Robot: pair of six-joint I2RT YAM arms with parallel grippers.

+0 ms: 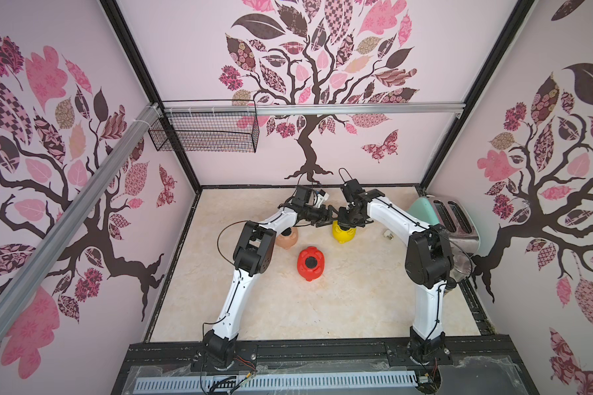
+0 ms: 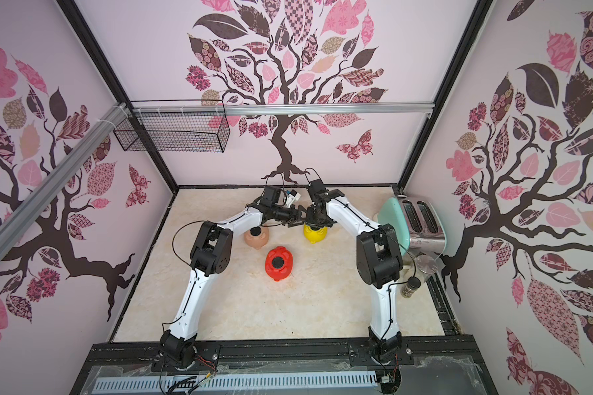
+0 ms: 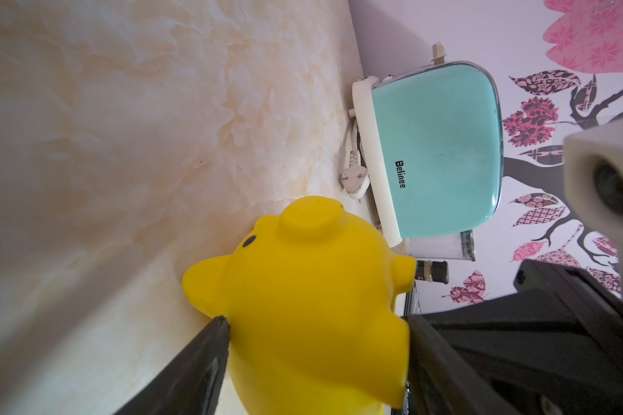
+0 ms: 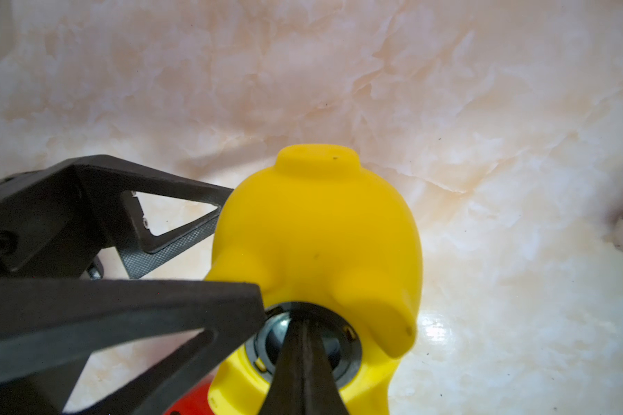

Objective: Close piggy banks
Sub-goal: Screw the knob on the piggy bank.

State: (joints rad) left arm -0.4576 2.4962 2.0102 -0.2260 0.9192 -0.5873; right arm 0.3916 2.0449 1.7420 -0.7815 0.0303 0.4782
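The yellow piggy bank lies belly-up at the back middle of the table. My left gripper is shut on it from the side, one finger on each flank. My right gripper is shut, its tips pointing down onto the black plug in the yellow pig's belly hole. The red piggy bank lies belly-up nearer the front with a black plug in its hole. The peach-pink piggy bank sits left of them, partly under my left arm.
A mint-green toaster stands at the right wall, its white cord plug on the table beside it. A small dark-capped jar and a glass stand in front of the toaster. A wire basket hangs at the back left.
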